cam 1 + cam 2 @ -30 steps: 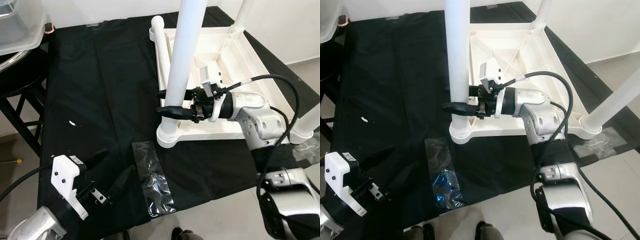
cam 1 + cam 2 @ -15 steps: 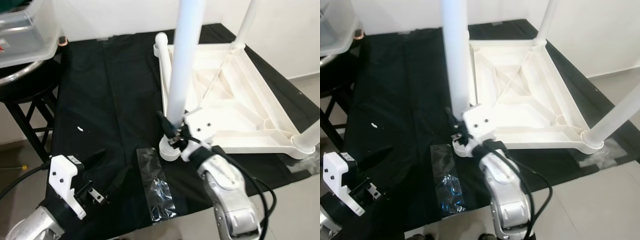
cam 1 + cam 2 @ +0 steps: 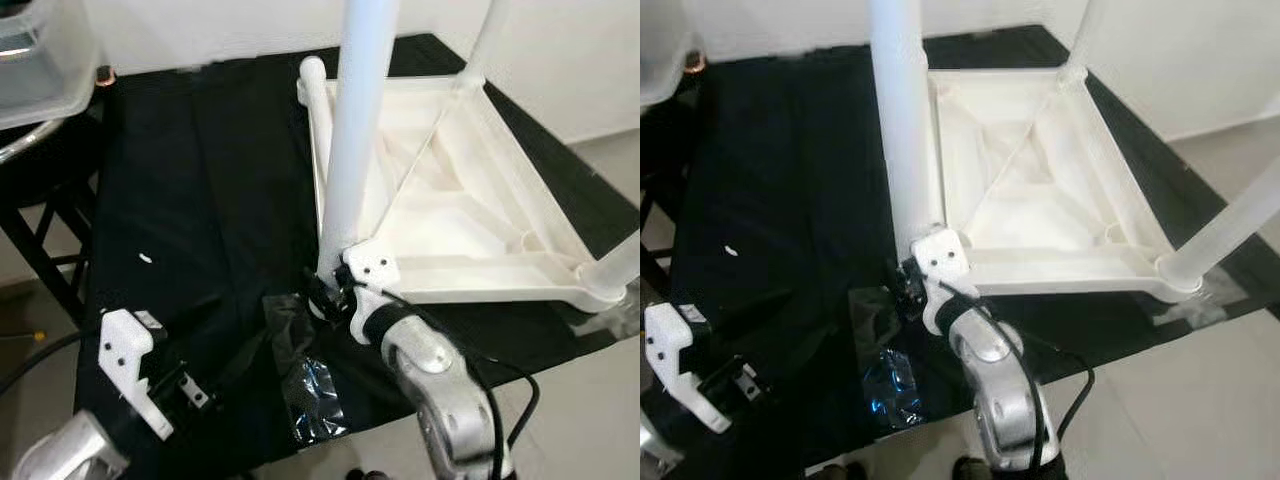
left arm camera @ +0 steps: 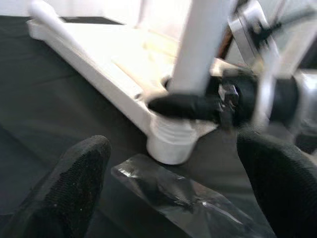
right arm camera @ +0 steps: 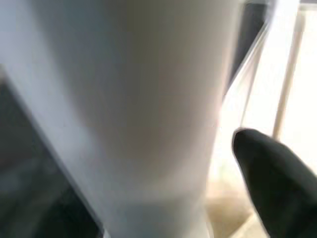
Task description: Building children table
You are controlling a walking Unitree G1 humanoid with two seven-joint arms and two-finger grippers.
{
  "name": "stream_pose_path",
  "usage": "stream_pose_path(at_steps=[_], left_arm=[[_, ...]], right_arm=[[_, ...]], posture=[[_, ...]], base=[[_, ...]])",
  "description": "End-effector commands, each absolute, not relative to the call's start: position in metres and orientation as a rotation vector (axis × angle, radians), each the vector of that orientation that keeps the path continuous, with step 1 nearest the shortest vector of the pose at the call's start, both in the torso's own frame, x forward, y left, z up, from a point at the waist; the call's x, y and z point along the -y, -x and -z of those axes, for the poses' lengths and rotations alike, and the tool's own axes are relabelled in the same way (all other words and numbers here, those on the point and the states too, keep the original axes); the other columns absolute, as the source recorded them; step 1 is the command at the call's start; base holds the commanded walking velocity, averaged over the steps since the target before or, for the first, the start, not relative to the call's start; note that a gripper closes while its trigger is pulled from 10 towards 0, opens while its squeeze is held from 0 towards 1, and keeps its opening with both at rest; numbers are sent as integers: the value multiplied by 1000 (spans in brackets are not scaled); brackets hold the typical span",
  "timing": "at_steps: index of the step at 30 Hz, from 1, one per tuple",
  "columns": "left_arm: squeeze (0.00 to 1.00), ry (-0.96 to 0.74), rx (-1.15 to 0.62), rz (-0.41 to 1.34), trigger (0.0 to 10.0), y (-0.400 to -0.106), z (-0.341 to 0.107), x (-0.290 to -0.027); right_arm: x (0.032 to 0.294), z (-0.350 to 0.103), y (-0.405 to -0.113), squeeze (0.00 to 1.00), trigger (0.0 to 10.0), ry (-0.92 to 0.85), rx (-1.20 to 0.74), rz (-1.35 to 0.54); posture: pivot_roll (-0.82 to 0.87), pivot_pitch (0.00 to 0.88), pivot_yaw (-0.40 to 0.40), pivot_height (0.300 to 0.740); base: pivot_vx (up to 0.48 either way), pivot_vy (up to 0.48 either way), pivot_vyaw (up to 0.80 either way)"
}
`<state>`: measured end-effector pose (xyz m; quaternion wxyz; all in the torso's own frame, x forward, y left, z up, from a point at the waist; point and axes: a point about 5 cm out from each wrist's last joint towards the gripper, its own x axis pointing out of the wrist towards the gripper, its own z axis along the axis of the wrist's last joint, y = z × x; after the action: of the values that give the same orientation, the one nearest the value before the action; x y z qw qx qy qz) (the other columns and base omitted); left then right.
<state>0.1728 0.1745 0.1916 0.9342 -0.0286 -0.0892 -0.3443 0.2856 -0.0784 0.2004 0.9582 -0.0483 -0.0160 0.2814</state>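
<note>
Right gripper (image 3: 322, 292) is open around the base of the near white leg (image 3: 352, 150), which stands upright in the corner socket of the inverted white tabletop (image 3: 470, 215). The tabletop lies on the black cloth (image 3: 200, 180); two further legs stand at other corners. Left gripper (image 4: 168, 198) hovers low over the cloth, fingers spread apart, empty, facing a clear plastic bag (image 3: 305, 375).

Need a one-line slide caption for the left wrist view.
Seen between the open left gripper, the right gripper stands open around a white table leg at its socket on the upturned tabletop, clear plastic bag in front.
</note>
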Motion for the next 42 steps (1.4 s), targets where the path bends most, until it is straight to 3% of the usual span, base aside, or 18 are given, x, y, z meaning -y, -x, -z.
stream_pose_path(at_steps=[1, 2, 4, 5, 6, 13, 26, 27, 29, 30, 37, 42], left_arm=[[0, 56, 172, 734, 10000, -167, -192, -178], [0, 56, 172, 734, 10000, -167, -192, -178], [0, 58, 159, 758, 10000, -161, -193, -184], [0, 58, 158, 763, 10000, -159, -194, -186], [0, 57, 159, 764, 10000, -158, -195, -187], [0, 41, 160, 736, 10000, -152, -195, -190], [0, 23, 156, 614, 10000, -143, -193, -189], [0, 31, 154, 612, 10000, -142, -193, -188], [0, 31, 154, 612, 10000, -142, -193, -188], [0, 37, 154, 612, 10000, -142, -193, -187], [0, 41, 159, 607, 10000, -143, -193, -185], [0, 42, 162, 608, 10000, -144, -193, -183]], right_arm=[[88, -208, -291, 1000, 10000, 39, 52, -641], [88, -208, -291, 1000, 10000, 39, 52, -641], [98, -227, -295, 984, 10000, 113, 114, -870], [102, -233, -296, 384, 10000, 155, 123, -972], [105, -237, -296, 0, 10000, 183, 122, -1043], [108, -264, -318, 0, 10000, 224, 150, -1341], [114, -296, -345, 0, 10000, 268, 182, -1483], [116, -296, -344, 0, 784, 256, 176, -1513], [116, -296, -344, 0, 784, 256, 176, -1513], [117, -295, -345, 0, 0, 249, 172, -1543], [121, -287, -345, 0, 0, 230, 136, -1648], [127, -279, -344, 0, 0, 270, 114, -1611]], posture=[[69, 221, -50, 740], [69, 221, -50, 740], [83, 220, -64, 740], [85, 221, -65, 740], [85, 221, -66, 740], [110, 230, -82, 740], [136, 270, -93, 740], [139, 273, -93, 740], [139, 273, -93, 740], [139, 275, -92, 740], [140, 268, -85, 740], [131, 260, -84, 740]], base=[[0, 0, 0], [0, 0, 0], [0, 0, 0], [0, 0, 0], [0, 0, 0], [0, 0, 0], [0, 0, 0], [0, 0, 0], [0, 0, 0], [0, 0, 0], [0, 0, 0], [0, 0, 0]])
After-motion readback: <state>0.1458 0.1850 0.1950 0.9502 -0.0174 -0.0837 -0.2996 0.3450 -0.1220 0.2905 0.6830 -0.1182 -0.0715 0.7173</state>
